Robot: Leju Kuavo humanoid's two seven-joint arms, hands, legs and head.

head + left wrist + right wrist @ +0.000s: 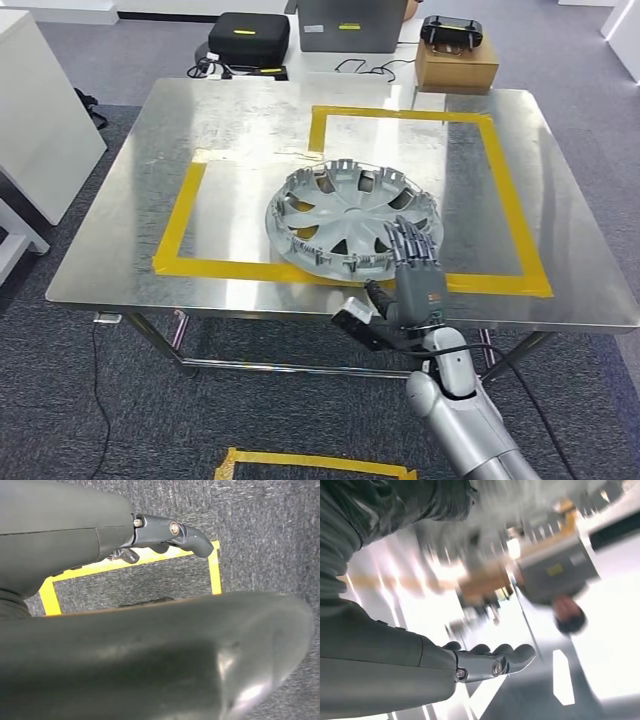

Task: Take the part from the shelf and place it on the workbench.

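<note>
on the metal workbench [113,250] the hubcap [351,218] is tilted across the yellow tape outline [181,215], while the right hand [415,265] is holding up its near rim, fingers over it and thumb below.

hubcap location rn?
Head view: hubcap is tilted on the workbench, near its front edge, straddling the yellow tape; right hand at its near-right rim.

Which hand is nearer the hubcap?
Right. The right hand is at the hubcap's near rim on the workbench; the left hand hangs over the carpet.
</note>
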